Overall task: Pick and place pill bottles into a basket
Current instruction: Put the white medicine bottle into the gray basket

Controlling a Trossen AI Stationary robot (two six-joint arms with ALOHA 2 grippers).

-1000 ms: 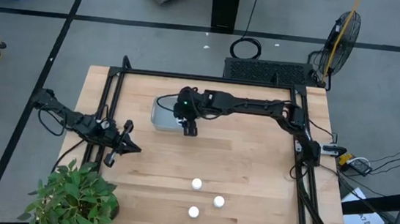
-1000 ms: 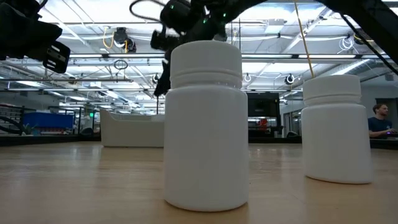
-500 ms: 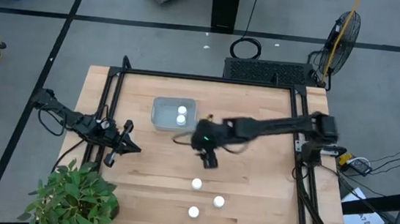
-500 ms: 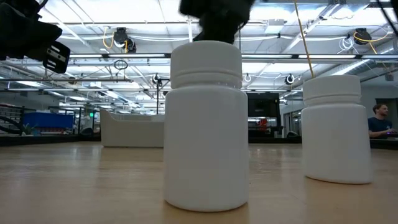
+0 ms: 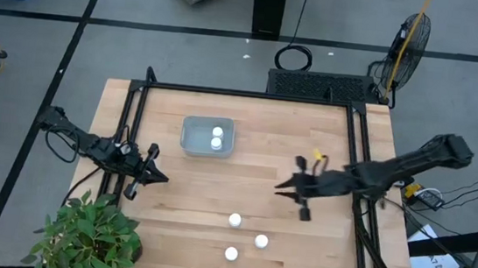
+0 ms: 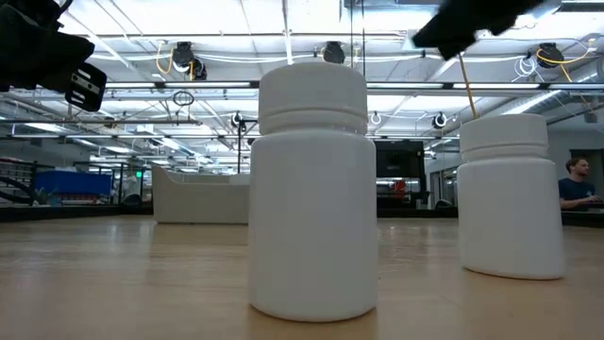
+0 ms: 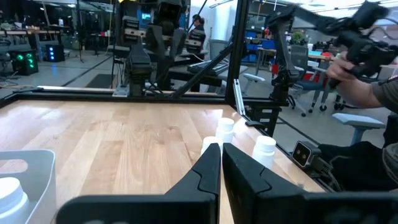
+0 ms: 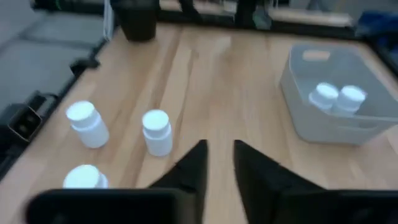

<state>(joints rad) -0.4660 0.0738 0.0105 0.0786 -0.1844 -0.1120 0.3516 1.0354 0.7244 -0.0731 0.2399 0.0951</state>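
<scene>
High view shows the tabletop (image 5: 309,136) as pale wood planks in a dark metal frame. No label or writing can be read on anything. The basket (image 5: 188,138), a shallow pale grey-blue plastic bin with rounded corners, sits toward the far left part of the tabletop, and two smooth white round pill bottles (image 5: 217,137) stand side by side inside it, toward its right end. Three more bottles (image 5: 234,221) stand in a loose cluster near the near edge, around the middle; the low view shows them as plain cylinders with ridged caps.

The right gripper (image 5: 293,190) hangs over the right half of the tabletop, its fingers parted by a narrow gap and holding nothing; the cluster lies nearer the front edge and to its left, well apart, and the basket lies far off toward the far left. The left gripper (image 5: 154,176) waits at the left edge, fingers nearly closed with only a slit between them, empty. A leafy potted plant (image 5: 89,234) stands at the near left corner
</scene>
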